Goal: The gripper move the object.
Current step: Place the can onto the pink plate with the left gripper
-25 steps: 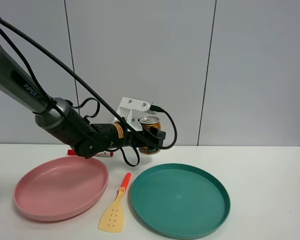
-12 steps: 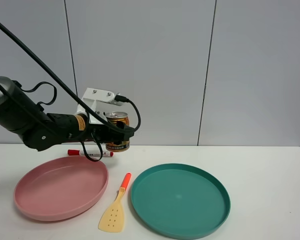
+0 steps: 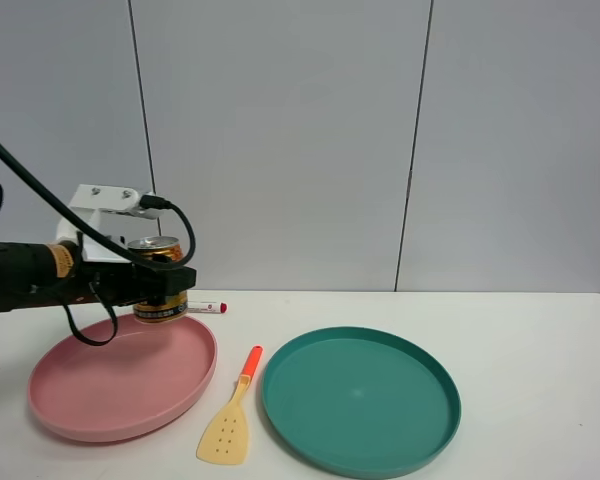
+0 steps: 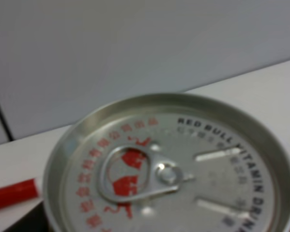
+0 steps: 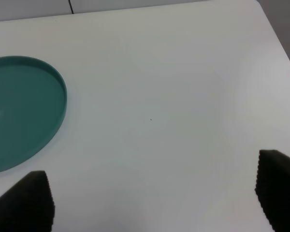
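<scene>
Can (image 3: 160,308) sits clenched in the left end effector (image 3: 163,280), held clear of the desk (image 3: 540,340) above the far side of the pink plate (image 3: 100,385). Pickup looks done; lowering the can and letting go remain, I'd say.

Shiny metal can (image 4: 169,164), matt plate (image 3: 110,378)

Light bright, even | shadows faint | left wrist close-up of can (image 4: 169,169) soft-focused | other views sharp
</scene>
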{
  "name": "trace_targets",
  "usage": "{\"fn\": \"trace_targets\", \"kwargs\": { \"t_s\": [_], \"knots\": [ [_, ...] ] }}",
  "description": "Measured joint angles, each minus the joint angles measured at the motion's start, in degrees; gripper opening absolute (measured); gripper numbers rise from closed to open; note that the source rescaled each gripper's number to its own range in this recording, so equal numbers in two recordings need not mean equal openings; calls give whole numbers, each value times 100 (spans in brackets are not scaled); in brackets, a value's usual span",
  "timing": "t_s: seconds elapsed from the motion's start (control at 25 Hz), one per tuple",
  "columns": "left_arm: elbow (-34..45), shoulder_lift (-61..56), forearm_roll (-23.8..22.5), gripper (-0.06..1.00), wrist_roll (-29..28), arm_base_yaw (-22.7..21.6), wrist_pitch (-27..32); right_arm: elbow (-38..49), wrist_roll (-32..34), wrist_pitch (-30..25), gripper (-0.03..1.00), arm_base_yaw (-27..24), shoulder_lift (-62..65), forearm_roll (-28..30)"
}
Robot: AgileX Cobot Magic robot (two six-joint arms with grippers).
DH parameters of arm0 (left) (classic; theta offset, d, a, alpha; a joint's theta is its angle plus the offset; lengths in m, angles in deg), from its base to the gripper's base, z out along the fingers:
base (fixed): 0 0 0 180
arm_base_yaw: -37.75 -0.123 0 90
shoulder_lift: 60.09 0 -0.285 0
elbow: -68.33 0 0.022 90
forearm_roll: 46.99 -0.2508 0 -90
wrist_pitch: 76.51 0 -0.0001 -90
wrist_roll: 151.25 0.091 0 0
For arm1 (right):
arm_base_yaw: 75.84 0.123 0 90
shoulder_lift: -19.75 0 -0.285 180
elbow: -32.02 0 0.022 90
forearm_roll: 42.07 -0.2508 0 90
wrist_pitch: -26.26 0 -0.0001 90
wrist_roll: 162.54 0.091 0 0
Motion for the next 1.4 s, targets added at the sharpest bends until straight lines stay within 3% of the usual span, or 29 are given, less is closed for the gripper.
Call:
{"fn": "trace_targets", "kwargs": {
  "t_s": [0.2, 0.52, 0.88, 1.4],
  "knots": [
    [635, -361, -1, 0, 0, -296, -340, 0, 0, 0, 100, 0, 0, 0],
    [1234, -407, 3, 0, 0, -337, -770, 0, 0, 0, 100, 0, 0, 0],
    [1307, -361, 218, 0, 32, -337, -1050, 0, 0, 0, 100, 0, 0, 0],
    [1296, 708, 474, 0, 348, -337, -1808, 0, 0, 0, 100, 0, 0, 0]
  ]
}}
